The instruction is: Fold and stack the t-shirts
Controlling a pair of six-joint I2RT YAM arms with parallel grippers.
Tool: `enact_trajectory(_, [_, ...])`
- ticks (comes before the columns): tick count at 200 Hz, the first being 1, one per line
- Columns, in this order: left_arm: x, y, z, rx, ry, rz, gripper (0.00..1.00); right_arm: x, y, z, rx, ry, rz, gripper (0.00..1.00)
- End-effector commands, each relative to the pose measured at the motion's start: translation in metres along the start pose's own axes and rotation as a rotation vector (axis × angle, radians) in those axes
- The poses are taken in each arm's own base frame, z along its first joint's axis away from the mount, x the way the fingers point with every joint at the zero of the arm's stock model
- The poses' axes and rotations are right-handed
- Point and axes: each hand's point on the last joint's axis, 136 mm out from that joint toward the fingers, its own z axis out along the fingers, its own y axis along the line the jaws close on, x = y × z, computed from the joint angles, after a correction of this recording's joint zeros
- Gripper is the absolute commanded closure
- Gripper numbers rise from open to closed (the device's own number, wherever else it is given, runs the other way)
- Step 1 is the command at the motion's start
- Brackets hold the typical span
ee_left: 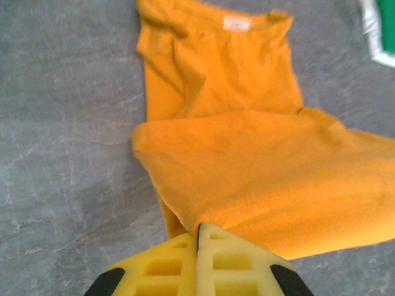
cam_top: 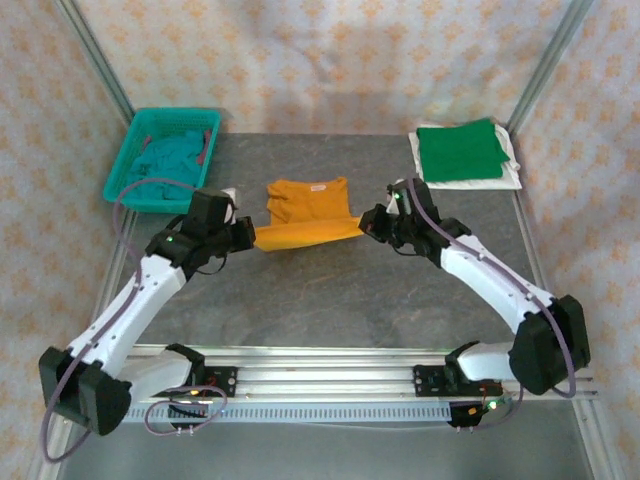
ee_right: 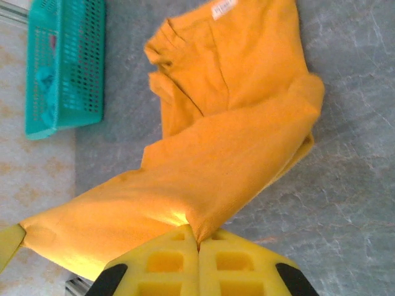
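A mustard-orange cotton t-shirt sits in the middle of the top view, a little above centre, on the grey stone-patterned table. Its collar end lies flat toward the top of the frame, wrinkled near one sleeve. Its other end is raised into a taut band stretched left to right across the body. The left gripper holds the band's left end and the right gripper its right end. In the left wrist view the yellow pads are pressed together with the orange cloth pinched between their tips. The right wrist view shows the same clamp, pads tight on a fold of the fabric. A small white neck label sits inside the collar; its print is too blurred to read. At the upper right of the top view a folded green t-shirt lies on a white t-shirt. At the upper left a crumpled teal t-shirt lies in a teal plastic mesh basket.
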Motion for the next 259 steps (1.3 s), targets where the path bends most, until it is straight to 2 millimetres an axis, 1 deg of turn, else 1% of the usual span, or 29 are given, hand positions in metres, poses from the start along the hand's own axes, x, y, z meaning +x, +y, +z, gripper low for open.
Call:
enact_trajectory(1, [-0.013,0.003,-0.002,-0.046,-0.015,0.019,1.0,-0.022,0.004,-0.004,0.031,-0.079,0.009,1.0])
enact_trajectory(12, [-0.025,0.003,0.0,-0.071,-0.021,0.031,1.0,-0.03,0.006,-0.001,0.052,-0.085,0.006,1.0])
enact_trajectory(35, [-0.06,-0.005,-0.001,-0.063,-0.094,0.044,1.0,-0.053,0.014,0.004,0.062,-0.119,0.013,1.0])
enact_trajectory(56, [-0.085,-0.008,0.015,-0.063,-0.09,0.045,1.0,-0.071,0.014,0.019,0.064,-0.119,0.033,1.0])
enact_trajectory(75, [-0.098,-0.006,0.039,-0.093,-0.067,0.057,1.0,-0.086,0.004,0.039,0.088,-0.099,0.066,1.0])
enact_trajectory(92, [-0.103,0.001,0.066,-0.118,-0.027,0.063,1.0,-0.099,-0.006,0.059,0.105,-0.077,0.093,1.0])
enact_trajectory(110, [-0.114,0.016,0.094,-0.16,0.006,0.039,1.0,-0.118,-0.012,0.082,0.116,-0.069,0.111,1.0])
enact_trajectory(120, [-0.122,0.028,0.109,-0.195,0.01,0.026,1.0,-0.134,-0.015,0.098,0.119,-0.079,0.123,1.0])
enact_trajectory(128, [-0.132,0.035,0.121,-0.221,0.007,0.021,1.0,-0.148,-0.014,0.112,0.099,-0.075,0.137,0.93])
enact_trajectory(131, [-0.137,0.038,0.124,-0.233,0.003,0.021,0.95,-0.153,-0.011,0.118,0.082,-0.067,0.142,0.9])
enact_trajectory(137, [-0.144,0.046,0.133,-0.264,0.006,0.016,0.77,-0.163,-0.008,0.128,0.059,-0.059,0.155,0.8])
enact_trajectory(141, [-0.151,0.05,0.135,-0.287,0.0,0.01,0.64,-0.172,-0.005,0.132,0.053,-0.064,0.164,0.7])
enact_trajectory(145, [-0.151,0.059,0.145,-0.322,0.018,0.003,0.51,-0.177,-0.007,0.139,0.06,-0.056,0.171,0.61])
enact_trajectory(149, [-0.157,0.064,0.147,-0.35,0.014,-0.001,0.42,-0.182,-0.006,0.143,0.063,-0.05,0.173,0.5])
enact_trajectory(154, [-0.161,0.068,0.15,-0.372,0.014,-0.005,0.4,-0.188,-0.003,0.147,0.06,-0.04,0.167,0.46])
enact_trajectory(161, [-0.166,0.071,0.15,-0.392,0.008,-0.017,0.42,-0.193,0.002,0.151,0.046,-0.031,0.156,0.46])
enact_trajectory(169, [-0.168,0.067,0.146,-0.383,-0.008,-0.039,0.43,-0.197,0.011,0.149,0.026,-0.024,0.143,0.47])
enact_trajectory(182, [-0.162,0.052,0.136,-0.347,-0.039,-0.045,0.42,-0.191,0.017,0.141,0.028,-0.023,0.104,0.48])
enact_trajectory(186, [-0.155,0.047,0.136,-0.341,-0.038,-0.035,0.41,-0.185,0.018,0.138,0.032,-0.022,0.082,0.48])
enact_trajectory(189, [-0.156,0.041,0.127,-0.331,-0.06,-0.027,0.41,-0.18,0.018,0.137,0.037,-0.017,0.067,0.49])
enact_trajectory(193, [-0.151,0.035,0.123,-0.326,-0.068,-0.014,0.41,-0.173,0.02,0.132,0.036,-0.015,0.043,0.5])
enact_trajectory(199, [-0.14,0.027,0.121,-0.318,-0.067,0.008,0.41,-0.164,0.025,0.125,0.027,-0.019,0.01,0.55])
enact_trajectory(208, [-0.122,0.011,0.122,-0.285,-0.066,0.047,0.41,-0.139,0.022,0.121,0.008,-0.018,-0.026,0.67])
enact_trajectory(213, [-0.112,0.005,0.125,-0.266,-0.06,0.064,0.41,-0.129,0.022,0.12,-0.012,-0.028,-0.037,0.73])
enact_trajectory(223, [-0.093,-0.004,0.133,-0.225,-0.052,0.075,0.41,-0.111,0.019,0.123,-0.052,-0.019,-0.026,0.8])
enact_trajectory(231, [-0.081,-0.007,0.143,-0.187,-0.042,0.067,0.41,-0.094,0.018,0.132,-0.096,0.022,-0.007,0.86])
enact_trajectory(238, [-0.072,-0.007,0.153,-0.168,-0.037,0.054,0.41,-0.084,0.011,0.14,-0.118,0.051,0.023,0.88])
enact_trajectory(250, [-0.058,-0.002,0.171,-0.16,-0.021,0.047,0.41,-0.072,-0.009,0.156,-0.107,0.077,0.057,0.88])
enact_trajectory(259, [-0.049,0.008,0.183,-0.19,-0.004,0.049,0.42,-0.067,-0.03,0.169,-0.06,0.077,0.056,0.89])
